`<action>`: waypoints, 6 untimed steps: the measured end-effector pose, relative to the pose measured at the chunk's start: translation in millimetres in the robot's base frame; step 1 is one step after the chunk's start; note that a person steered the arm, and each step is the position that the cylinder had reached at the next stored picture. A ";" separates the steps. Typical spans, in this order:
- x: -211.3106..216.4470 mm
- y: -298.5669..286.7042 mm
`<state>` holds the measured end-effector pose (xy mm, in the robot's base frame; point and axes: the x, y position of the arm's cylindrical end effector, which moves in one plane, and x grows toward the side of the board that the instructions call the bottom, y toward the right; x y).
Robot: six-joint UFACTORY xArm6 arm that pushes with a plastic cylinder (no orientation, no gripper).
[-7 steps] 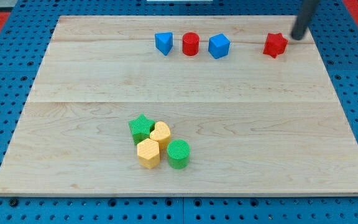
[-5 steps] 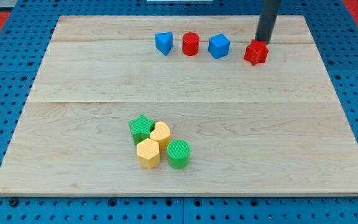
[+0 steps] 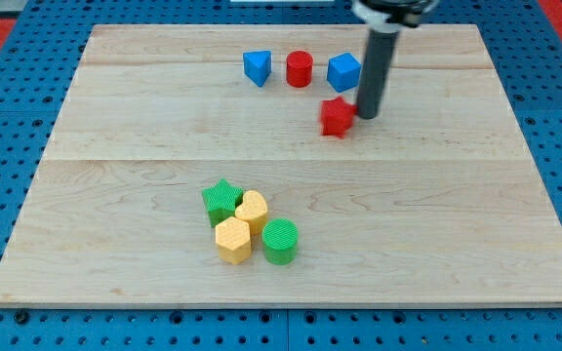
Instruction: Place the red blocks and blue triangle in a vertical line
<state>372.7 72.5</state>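
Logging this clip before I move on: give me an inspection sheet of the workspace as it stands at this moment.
Surface: pale wooden board, lying flat.
Job's things: blue triangle, red cylinder in a row near the view's top; red star below and to the right of them, blurred.
Clutter: blue cube in the same row; green star, two yellow blocks and green cylinder clustered near the view's bottom.
Tool: my tip is just right of the red star, close to or touching it.
Cables: nothing seen.
Surroundings: blue pegboard around the board; red patches at the top corners.
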 end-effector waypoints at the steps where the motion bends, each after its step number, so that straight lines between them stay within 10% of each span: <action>1: 1.9 -93.4; 4: -54.2 121.8; 6: -79.2 -28.5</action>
<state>293.5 44.1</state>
